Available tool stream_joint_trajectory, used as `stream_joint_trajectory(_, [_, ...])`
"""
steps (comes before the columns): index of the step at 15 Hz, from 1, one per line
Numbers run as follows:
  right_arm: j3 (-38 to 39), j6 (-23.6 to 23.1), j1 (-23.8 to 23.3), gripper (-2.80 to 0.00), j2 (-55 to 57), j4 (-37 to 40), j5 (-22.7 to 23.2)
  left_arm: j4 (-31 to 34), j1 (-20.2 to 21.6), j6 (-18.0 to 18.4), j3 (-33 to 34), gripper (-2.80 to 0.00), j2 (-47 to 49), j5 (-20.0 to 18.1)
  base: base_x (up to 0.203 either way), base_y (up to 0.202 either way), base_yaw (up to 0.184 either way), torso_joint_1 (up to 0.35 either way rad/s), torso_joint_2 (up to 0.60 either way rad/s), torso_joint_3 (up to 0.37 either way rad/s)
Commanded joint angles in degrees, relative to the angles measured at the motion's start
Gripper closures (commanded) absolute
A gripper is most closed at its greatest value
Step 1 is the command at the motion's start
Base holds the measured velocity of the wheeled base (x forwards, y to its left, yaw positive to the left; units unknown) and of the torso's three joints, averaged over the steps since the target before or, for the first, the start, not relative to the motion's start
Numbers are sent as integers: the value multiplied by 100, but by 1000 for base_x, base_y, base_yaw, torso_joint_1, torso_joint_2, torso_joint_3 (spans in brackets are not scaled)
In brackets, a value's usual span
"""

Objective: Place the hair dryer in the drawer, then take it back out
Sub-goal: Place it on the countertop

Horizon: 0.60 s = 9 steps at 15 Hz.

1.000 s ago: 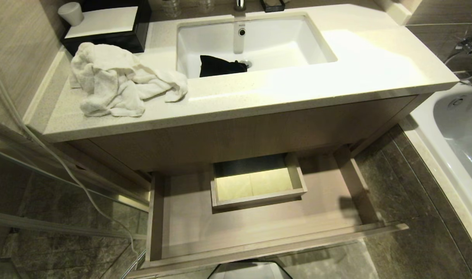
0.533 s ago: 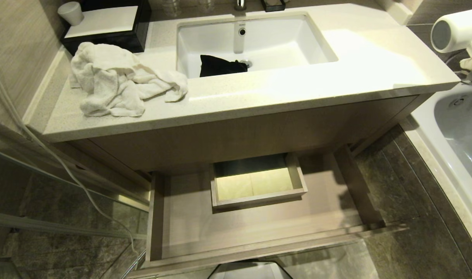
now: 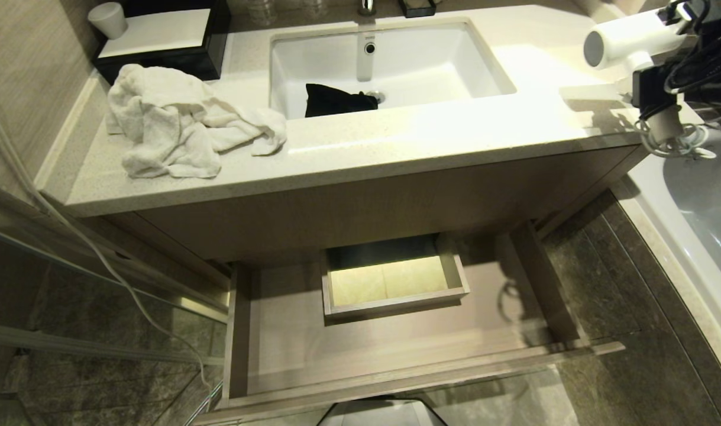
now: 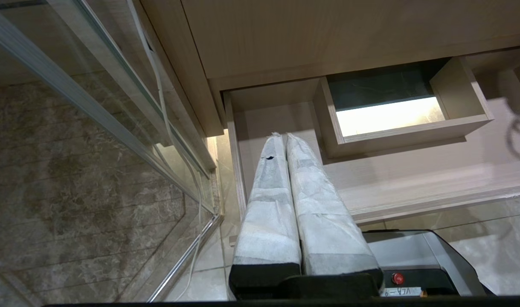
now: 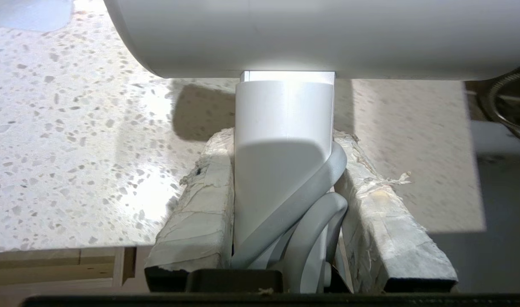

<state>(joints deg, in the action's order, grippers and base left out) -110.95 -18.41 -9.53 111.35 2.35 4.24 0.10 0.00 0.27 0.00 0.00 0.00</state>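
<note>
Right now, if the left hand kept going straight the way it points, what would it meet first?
Probably the floor of the open drawer, near its left side wall; the left hand points into it with fingers together. Depth is uncertain.

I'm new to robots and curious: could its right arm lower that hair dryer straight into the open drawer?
Probably not straight down: the right gripper holds the hair dryer over the countertop, beside the drawer, which stands open and unobstructed.

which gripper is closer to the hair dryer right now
Right. The right gripper is clamped on the hair dryer handle above the counter's end; the left gripper hangs shut over the drawer.
</note>
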Motion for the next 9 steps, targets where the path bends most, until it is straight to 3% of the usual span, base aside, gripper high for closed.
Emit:
stream_joint_trajectory(1, [-56, -73, 73, 0, 542, -214, 409, -1, 0, 0, 9, 0, 0, 0, 0, 0, 0, 0, 0, 0])
stream_joint_trajectory(9, [-55, -100, 89, 0, 555, -331, 497, -1, 0, 0, 9, 0, 0, 0, 0, 0, 0, 0, 0, 0])
